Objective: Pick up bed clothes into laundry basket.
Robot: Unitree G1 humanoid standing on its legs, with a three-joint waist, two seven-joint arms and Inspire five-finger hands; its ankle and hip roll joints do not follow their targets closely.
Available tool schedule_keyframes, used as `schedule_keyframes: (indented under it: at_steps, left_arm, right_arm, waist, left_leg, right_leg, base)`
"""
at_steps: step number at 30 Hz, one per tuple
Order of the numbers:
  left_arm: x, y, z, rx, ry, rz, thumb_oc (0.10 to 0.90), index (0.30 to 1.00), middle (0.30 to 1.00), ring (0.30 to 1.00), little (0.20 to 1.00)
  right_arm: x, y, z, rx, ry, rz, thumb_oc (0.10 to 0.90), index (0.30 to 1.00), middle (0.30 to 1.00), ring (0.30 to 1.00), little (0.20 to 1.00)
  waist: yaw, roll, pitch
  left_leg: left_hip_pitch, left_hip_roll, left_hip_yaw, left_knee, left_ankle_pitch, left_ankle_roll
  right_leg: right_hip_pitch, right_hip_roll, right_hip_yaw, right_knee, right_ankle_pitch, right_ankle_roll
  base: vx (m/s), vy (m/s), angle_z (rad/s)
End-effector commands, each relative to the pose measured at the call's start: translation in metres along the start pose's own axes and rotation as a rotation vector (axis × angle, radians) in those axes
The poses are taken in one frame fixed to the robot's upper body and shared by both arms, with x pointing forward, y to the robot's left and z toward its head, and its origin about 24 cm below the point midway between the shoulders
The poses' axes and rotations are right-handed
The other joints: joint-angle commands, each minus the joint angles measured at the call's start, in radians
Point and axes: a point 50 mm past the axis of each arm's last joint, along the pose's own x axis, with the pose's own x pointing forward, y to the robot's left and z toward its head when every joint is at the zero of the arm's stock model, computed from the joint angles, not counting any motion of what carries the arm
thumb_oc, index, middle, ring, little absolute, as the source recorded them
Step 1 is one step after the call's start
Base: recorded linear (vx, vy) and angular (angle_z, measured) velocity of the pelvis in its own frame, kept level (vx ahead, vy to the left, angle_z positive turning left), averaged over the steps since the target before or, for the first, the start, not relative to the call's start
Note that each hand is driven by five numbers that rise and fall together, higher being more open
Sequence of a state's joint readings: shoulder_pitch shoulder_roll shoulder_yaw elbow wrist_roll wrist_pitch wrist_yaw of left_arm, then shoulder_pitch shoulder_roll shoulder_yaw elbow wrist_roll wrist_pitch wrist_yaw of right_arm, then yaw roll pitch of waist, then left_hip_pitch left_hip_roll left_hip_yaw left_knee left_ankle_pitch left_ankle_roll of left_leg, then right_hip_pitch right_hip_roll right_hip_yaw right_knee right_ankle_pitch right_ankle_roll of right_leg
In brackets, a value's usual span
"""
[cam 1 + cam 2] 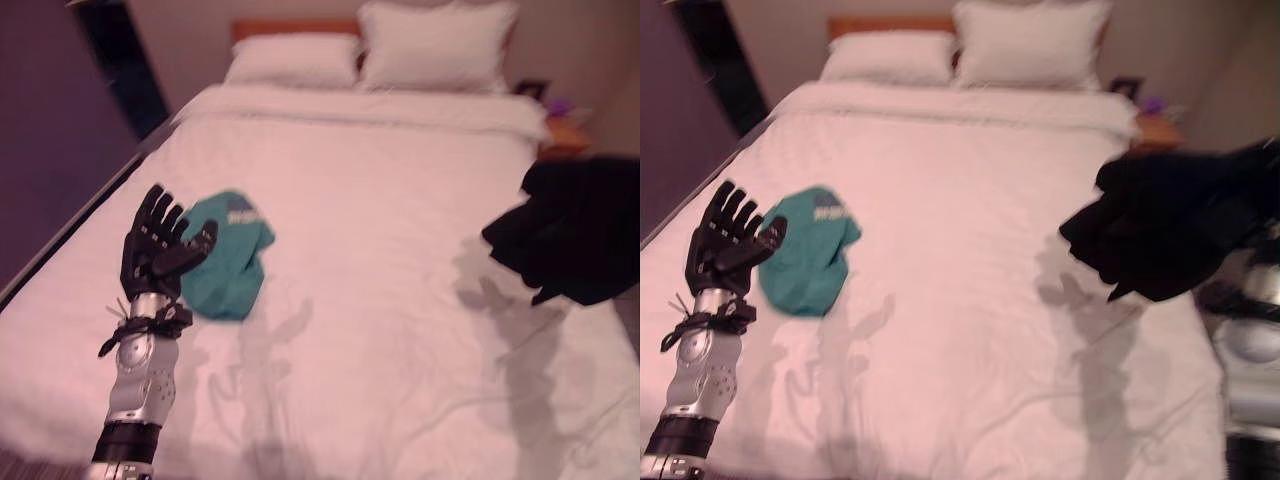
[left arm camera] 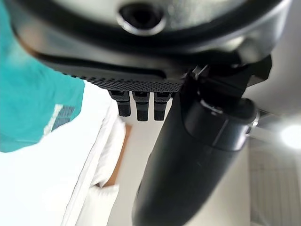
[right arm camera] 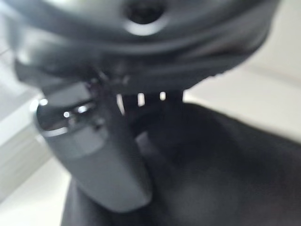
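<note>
A teal garment [image 1: 235, 260] lies crumpled on the left part of the white bed [image 1: 380, 200]. My left hand [image 1: 155, 245] is raised just left of it, fingers straight and spread, holding nothing. The left wrist view shows the teal garment [image 2: 33, 108] beside the hand's fingers [image 2: 136, 108]. A black garment [image 1: 1170, 230] hangs in a bunch above the bed's right edge and casts a shadow on the sheet. My right hand [image 3: 108, 160] is closed into that black garment [image 3: 225, 174], thumb pressed on the cloth.
Two white pillows [image 1: 435, 45] lean at the headboard. A small nightstand [image 1: 565, 135] stands at the bed's far right corner. A dark panel [image 1: 120, 60] stands against the wall at the far left. The sheet's middle is smooth and bare.
</note>
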State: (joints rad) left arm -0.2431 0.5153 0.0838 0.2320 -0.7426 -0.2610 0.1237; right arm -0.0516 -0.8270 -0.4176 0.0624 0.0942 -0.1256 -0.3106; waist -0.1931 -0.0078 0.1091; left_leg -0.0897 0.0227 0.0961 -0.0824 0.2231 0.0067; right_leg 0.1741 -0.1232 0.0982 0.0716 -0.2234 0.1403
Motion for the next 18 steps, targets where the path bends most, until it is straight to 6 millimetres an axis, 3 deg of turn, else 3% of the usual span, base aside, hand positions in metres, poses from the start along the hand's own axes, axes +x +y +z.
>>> schedule_keyframes:
  at_steps: [1,5,6,11,14,15,18]
  left_arm:
    - [0.026,-0.023,0.1,0.009,-0.475,-0.103,0.8,0.9,0.9,0.9,0.9]
    - [0.039,-0.016,0.126,0.147,-0.528,-0.088,0.8,0.9,0.9,0.9,0.9]
    - [0.047,-0.017,0.142,0.282,-0.543,-0.096,0.8,0.9,0.9,0.9,0.9]
    - [0.072,-0.022,0.177,0.63,-0.521,-0.139,0.8,0.9,0.9,0.9,0.9]
    - [0.083,-0.026,0.188,0.709,-0.512,-0.133,0.8,0.9,0.9,0.9,0.9]
    - [0.093,-0.029,0.193,0.841,-0.462,-0.136,0.8,0.9,0.9,0.9,0.9]
    - [0.103,-0.038,0.197,0.953,-0.437,-0.144,0.8,0.9,0.9,0.9,0.9]
  right_arm:
    - [0.044,-0.048,0.088,0.045,-0.407,-0.2,0.4,0.3,0.3,0.3,0.3]
    - [0.041,-0.048,0.086,0.043,-0.403,-0.207,0.4,0.3,0.3,0.3,0.3]
    - [0.041,-0.047,0.089,0.029,-0.416,-0.198,0.4,0.3,0.3,0.3,0.3]
    - [0.044,-0.04,0.09,0.021,-0.416,-0.161,0.4,0.3,0.3,0.3,0.3]
    - [0.044,-0.036,0.09,0.016,-0.418,-0.147,0.4,0.3,0.3,0.3,0.3]
    - [0.045,-0.034,0.09,0.001,-0.411,-0.127,0.4,0.3,0.3,0.3,0.3]
    - [0.043,-0.035,0.088,0.006,-0.405,-0.126,0.4,0.3,0.3,0.3,0.3]
  waist:
    - [0.041,0.002,0.007]
    - [0.011,0.029,-0.012]
    - [-0.005,0.046,-0.016]
    - [-0.022,0.082,-0.007]
    - [-0.024,0.088,-0.001]
    - [-0.04,0.106,0.001]
    - [-0.046,0.114,0.003]
  left_leg:
    - [0.192,0.164,0.027,0.039,-0.117,-0.172]
    - [0.243,0.132,0.085,-0.005,-0.16,-0.15]
    - [0.254,0.112,0.107,-0.005,-0.191,-0.137]
    - [0.255,0.078,0.145,-0.005,-0.212,-0.114]
    - [0.255,0.067,0.151,-0.005,-0.216,-0.108]
    - [0.252,0.059,0.158,-0.005,-0.218,-0.105]
    - [0.249,0.053,0.157,-0.005,-0.219,-0.103]
  right_leg:
    - [-0.065,0.076,-0.017,-0.097,0.182,-0.056]
    - [-0.059,0.057,0.028,-0.117,0.201,-0.032]
    - [-0.065,0.045,0.045,-0.121,0.206,-0.016]
    - [-0.098,0.025,0.083,-0.096,0.215,0.02]
    - [-0.111,0.018,0.088,-0.087,0.222,0.032]
    - [-0.119,0.011,0.094,-0.084,0.23,0.044]
    - [-0.123,0.004,0.089,-0.083,0.234,0.052]
  base:
    - [0.13,0.132,-0.27]
    - [0.14,0.22,-0.27]
    - [0.09,0.291,-0.28]
    - [0.05,0.192,-0.11]
    - [0.02,0.119,-0.01]
    - [0.02,0.086,0.09]
    - [0.03,0.059,0.14]
